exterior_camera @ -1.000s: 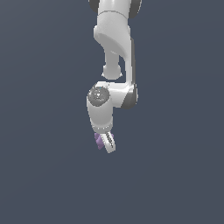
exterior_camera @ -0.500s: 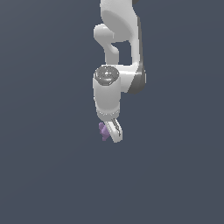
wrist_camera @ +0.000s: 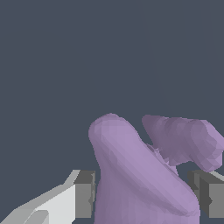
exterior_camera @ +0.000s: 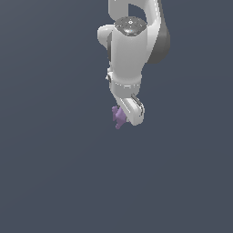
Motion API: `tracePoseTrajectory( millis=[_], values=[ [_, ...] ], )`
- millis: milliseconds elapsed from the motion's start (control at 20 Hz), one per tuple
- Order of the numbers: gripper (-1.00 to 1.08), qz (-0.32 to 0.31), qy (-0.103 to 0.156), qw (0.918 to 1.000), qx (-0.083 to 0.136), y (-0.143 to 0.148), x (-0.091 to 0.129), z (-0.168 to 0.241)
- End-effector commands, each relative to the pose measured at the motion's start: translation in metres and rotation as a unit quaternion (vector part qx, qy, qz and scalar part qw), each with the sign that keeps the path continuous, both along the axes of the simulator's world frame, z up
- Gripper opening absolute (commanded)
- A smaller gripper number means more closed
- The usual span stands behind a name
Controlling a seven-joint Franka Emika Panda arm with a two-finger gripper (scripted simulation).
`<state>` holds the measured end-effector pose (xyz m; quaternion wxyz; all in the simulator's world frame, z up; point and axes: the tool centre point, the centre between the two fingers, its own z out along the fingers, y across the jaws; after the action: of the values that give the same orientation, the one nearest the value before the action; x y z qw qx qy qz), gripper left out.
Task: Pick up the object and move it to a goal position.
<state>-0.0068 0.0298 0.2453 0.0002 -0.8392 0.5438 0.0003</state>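
We have the purple object [exterior_camera: 119, 117] in hand: it sits between the fingers of our gripper [wrist_camera: 146, 194], its lobed body filling the gap, one long lobe reaching away from the pads toward 12 o'clock in the wrist view and a stubbier one toward 2 o'clock. The grey pads [wrist_camera: 84, 194] press in from either side, so we read the pincer as still wide apart and clamped on the object, not shut empty. In the exterior view the object peeks out at about 8 o'clock from the white gripper [exterior_camera: 129, 113], below the arm [exterior_camera: 129, 50].

We judge the pick done and the carry under way. No goal marker shows, so the next move calls for travelling on while keeping the squeeze steady, since the lumpy shape could twist between flat pads.
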Motion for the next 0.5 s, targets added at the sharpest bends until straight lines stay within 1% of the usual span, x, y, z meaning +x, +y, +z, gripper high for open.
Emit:
tracePoseTrajectory(
  millis=[0, 450],
  values=[
    [-1.0, 0.0, 0.0, 1.0, 0.0, 0.012, -0.009, 0.029],
    [-1.0, -0.001, 0.0, 1.0, -0.002, 0.054, -0.038, 0.13]
  ],
)
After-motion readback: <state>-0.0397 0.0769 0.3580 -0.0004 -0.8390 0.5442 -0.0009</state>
